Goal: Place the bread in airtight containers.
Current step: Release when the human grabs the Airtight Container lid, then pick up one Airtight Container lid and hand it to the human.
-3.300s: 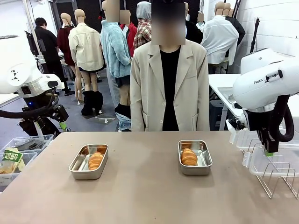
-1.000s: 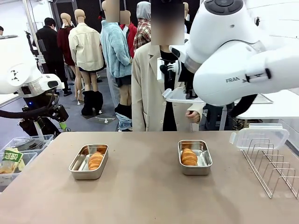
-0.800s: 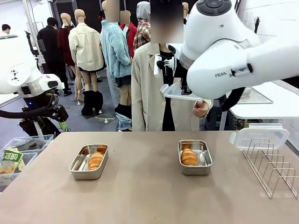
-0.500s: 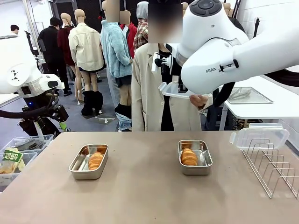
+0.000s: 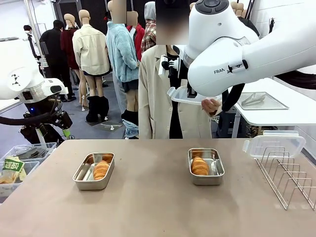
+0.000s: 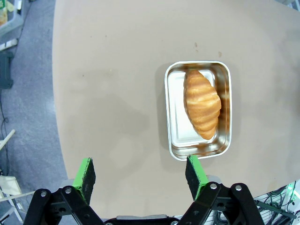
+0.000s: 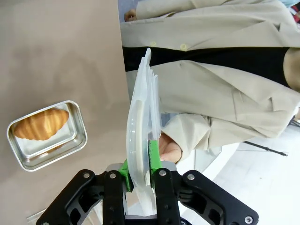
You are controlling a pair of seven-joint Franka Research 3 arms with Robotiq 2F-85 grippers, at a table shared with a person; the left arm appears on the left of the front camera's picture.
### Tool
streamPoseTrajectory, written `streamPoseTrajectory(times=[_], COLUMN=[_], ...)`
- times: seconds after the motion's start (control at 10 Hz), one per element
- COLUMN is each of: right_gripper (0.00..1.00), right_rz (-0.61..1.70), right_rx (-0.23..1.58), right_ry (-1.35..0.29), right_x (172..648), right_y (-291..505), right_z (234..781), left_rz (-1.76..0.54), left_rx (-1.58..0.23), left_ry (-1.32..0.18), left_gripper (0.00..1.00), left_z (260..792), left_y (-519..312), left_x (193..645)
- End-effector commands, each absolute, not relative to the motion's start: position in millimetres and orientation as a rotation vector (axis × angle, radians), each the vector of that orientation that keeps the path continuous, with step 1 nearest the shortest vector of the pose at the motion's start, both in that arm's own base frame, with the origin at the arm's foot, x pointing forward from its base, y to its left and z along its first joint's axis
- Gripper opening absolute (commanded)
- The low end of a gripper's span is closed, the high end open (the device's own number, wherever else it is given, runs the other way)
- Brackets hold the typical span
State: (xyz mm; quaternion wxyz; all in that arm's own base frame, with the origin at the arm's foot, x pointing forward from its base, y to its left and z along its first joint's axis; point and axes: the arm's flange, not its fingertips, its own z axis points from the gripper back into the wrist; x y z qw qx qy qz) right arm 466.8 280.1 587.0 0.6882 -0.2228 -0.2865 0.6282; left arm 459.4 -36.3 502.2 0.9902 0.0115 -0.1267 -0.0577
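Right claw (image 7: 138,174) pinches the clear lid (image 7: 140,112) by its edge; the container (image 5: 206,181) holding a croissant (image 5: 199,166) sits at six o'clock below it. Open the right claw, let the person take the lid. Left claw (image 6: 138,165) gapes empty.

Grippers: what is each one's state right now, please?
Left gripper: open, holding nothing.
Right gripper: shut on the clear lid.

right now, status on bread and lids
Right hand shut on lid, raised before person. Left hand open, clear of boxes. Croissants boxed, uncovered. Person's hand close by lid.
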Motion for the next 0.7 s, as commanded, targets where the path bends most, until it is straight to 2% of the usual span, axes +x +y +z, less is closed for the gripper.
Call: streamPoseTrajectory(times=[0.0,0.3,0.4,0.6], right_gripper=[0.29,0.86,1.0,1.0], right_rz=[1.408,1.463,1.472,1.458], right_rx=[-0.413,-0.244,-0.203,-0.143], right_ry=[-0.536,-0.485,-0.458,-0.398], right_x=[453,416,407,393], right_y=[273,226,211,180], right_z=[602,643,651,657], left_rz=[-0.106,-0.106,-0.106,-0.106], left_rx=[0.03,0.03,0.03,0.03], left_ry=[-0.256,-0.256,-0.256,-0.256], left_gripper=[1.0,1.0,1.0,1.0], left_z=[503,503,503,503], left_y=[-35,-35,-35,-35], left_x=[460,460,460,460])
